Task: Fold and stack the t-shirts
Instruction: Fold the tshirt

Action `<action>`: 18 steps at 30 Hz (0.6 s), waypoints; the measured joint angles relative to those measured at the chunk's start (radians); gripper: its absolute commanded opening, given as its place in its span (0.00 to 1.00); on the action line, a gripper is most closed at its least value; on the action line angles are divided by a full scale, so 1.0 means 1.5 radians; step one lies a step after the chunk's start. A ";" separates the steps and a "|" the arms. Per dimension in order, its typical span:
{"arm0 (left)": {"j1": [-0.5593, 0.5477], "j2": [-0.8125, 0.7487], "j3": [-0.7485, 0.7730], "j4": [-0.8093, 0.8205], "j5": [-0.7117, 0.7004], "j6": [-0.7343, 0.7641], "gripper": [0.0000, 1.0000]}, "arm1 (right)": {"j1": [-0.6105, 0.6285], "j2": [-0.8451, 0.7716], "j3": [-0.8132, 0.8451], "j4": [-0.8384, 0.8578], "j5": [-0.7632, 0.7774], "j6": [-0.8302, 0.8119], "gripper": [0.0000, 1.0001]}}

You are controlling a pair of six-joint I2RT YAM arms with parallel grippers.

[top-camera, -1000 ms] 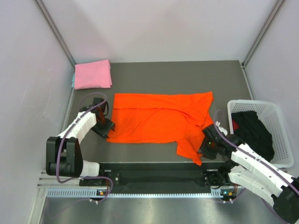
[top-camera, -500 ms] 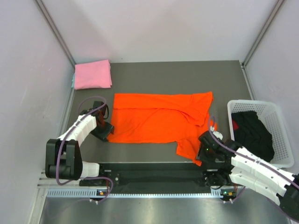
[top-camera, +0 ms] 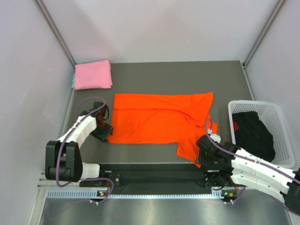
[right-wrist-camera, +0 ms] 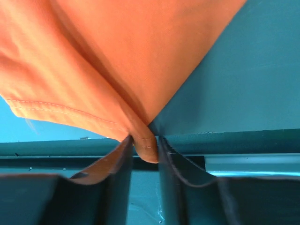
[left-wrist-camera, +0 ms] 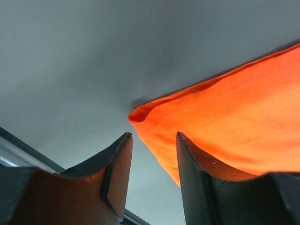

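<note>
At the counter's [top-camera: 187, 75] 11 o'clock the pink shirt [top-camera: 93, 74] is lying folded; I'm pinching the unfolded mid-counter orange shirt's [top-camera: 157, 124] 5 o'clock corner in the right gripper [right-wrist-camera: 145, 145], the left gripper [left-wrist-camera: 153, 138] gaping empty at 8.

Robot lab test cell. Bare white walls [top-camera: 164, 28], metal frame posts [top-camera: 56, 32]. Left arm [top-camera: 80, 127] and right arm [top-camera: 255, 165] bolted on rail [top-camera: 154, 178].

A white lattice basket [top-camera: 284, 140] at the table's right holds black cloth [top-camera: 255, 133].
</note>
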 measured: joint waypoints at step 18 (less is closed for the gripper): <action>-0.024 -0.030 -0.028 -0.009 -0.007 -0.031 0.46 | 0.038 0.069 0.093 -0.054 0.085 -0.004 0.00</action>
